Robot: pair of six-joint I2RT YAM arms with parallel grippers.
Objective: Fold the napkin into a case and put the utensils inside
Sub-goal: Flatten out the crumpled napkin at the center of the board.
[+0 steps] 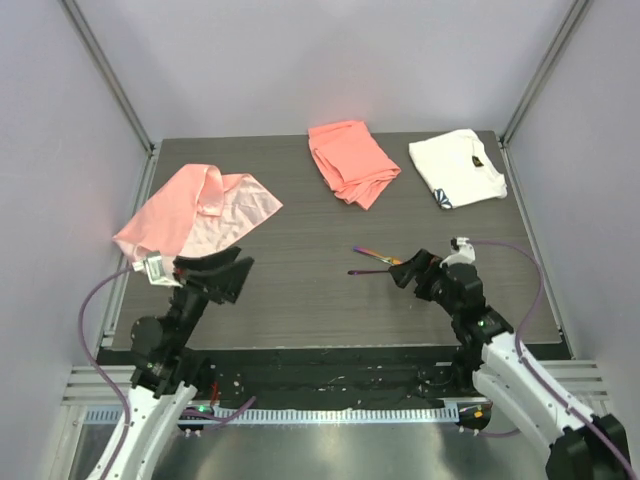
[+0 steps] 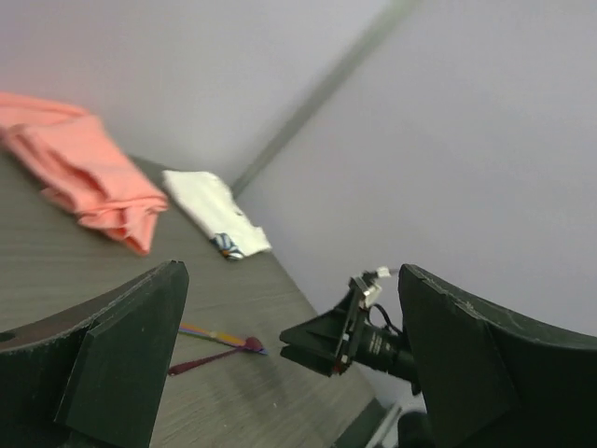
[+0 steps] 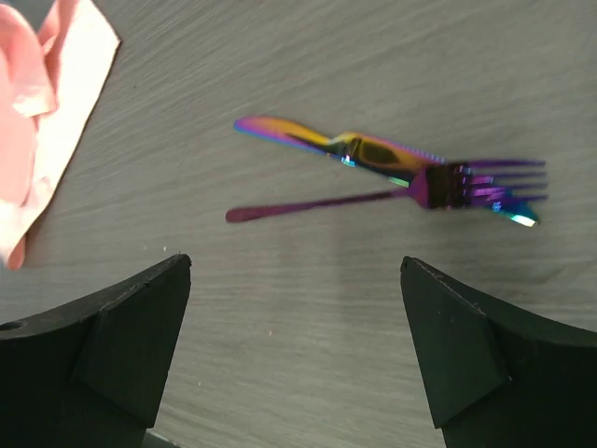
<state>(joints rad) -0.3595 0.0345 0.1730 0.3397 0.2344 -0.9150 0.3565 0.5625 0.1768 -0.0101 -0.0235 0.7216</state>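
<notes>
Flattening the rumpled napkin point(image 1: 195, 210), which is lying at the table's left edge, is looking like the first job, so the left gripper point(image 1: 222, 275), jaws spread and empty, is needing a clean corner pinch. The right gripper point(image 1: 412, 270), likewise spread, is hovering beside the crossed utensils point(image 1: 375, 262) mid-table. The left wrist is hiding the napkin's near corner, and its layers are proving hard to read.

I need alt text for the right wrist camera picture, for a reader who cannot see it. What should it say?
Two iridescent purple utensils, a fork and what looks like a knife, lie crossed on a grey wood-grain table. A corner of the pale-pink napkin shows at the upper left, and the open right gripper frames the bottom corners.
</notes>
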